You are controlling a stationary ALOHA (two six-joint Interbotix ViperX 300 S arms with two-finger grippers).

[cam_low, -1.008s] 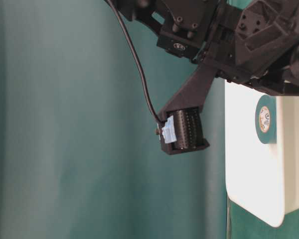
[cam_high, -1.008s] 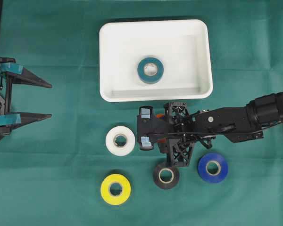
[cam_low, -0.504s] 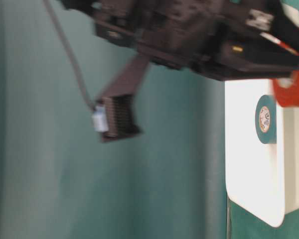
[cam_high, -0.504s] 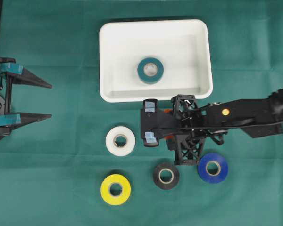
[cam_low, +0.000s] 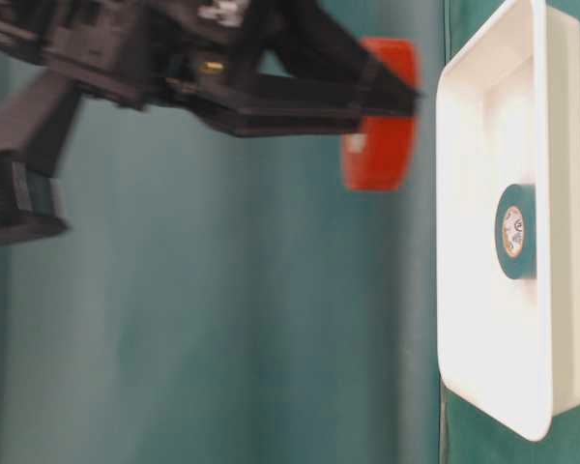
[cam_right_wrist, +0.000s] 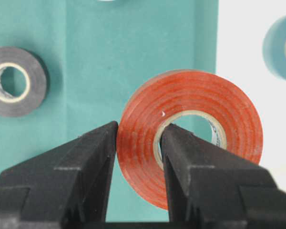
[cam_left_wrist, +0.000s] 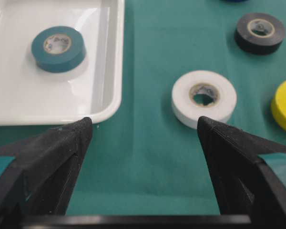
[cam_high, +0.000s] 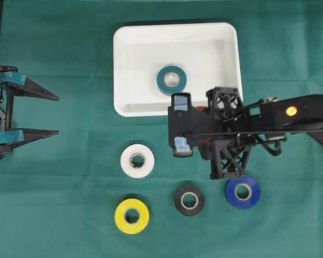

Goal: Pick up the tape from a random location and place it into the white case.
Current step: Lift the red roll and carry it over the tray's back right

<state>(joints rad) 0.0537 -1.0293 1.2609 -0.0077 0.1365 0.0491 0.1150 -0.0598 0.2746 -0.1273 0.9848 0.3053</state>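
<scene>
Tape, red point(cam_right_wrist: 190, 138): was pinched through its wall, one finger in the core and one outside, by the right gripper point(cam_right_wrist: 138, 143), held off the cloth at 6 o'clock of the white case's near rim.
White case point(cam_high: 129, 102): lay at 12 o'clock on the green cloth point(cam_high: 54, 204), a teal roll point(cam_high: 171, 80) flat inside it.
Right arm point(cam_high: 269, 115): crossed over the case's lower right corner.
Left gripper point(cam_high: 49, 114): stood at 9 o'clock, jaws spread, holding nothing.
Loose rolls: white point(cam_high: 137, 160), yellow point(cam_high: 132, 216), black point(cam_high: 189, 200), blue point(cam_high: 243, 191), lay apart toward 6 o'clock.
</scene>
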